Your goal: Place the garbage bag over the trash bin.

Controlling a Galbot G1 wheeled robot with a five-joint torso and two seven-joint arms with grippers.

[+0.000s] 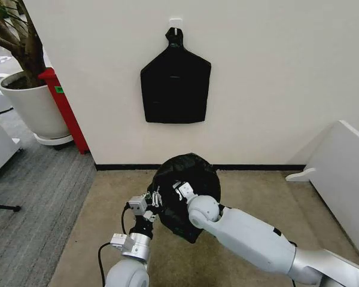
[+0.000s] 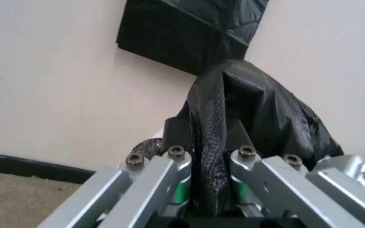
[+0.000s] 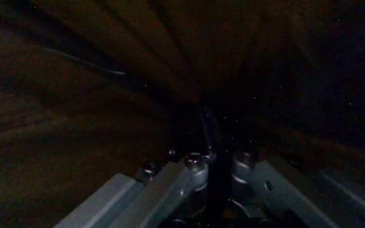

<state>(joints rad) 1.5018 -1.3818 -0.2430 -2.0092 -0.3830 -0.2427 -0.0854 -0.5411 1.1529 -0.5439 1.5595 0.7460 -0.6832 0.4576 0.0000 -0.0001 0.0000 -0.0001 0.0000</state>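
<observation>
Pinching the garbage bag (image 1: 188,185) from both sides: left tool (image 1: 154,199) and right tool (image 1: 180,190) each clamp black plastic, the bag bunched above the carpet near the wall.

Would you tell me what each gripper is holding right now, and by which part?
Both hold the garbage bag: the left gripper pinches a gathered fold at its left side; the right gripper is shut on film inside the bag.
</observation>
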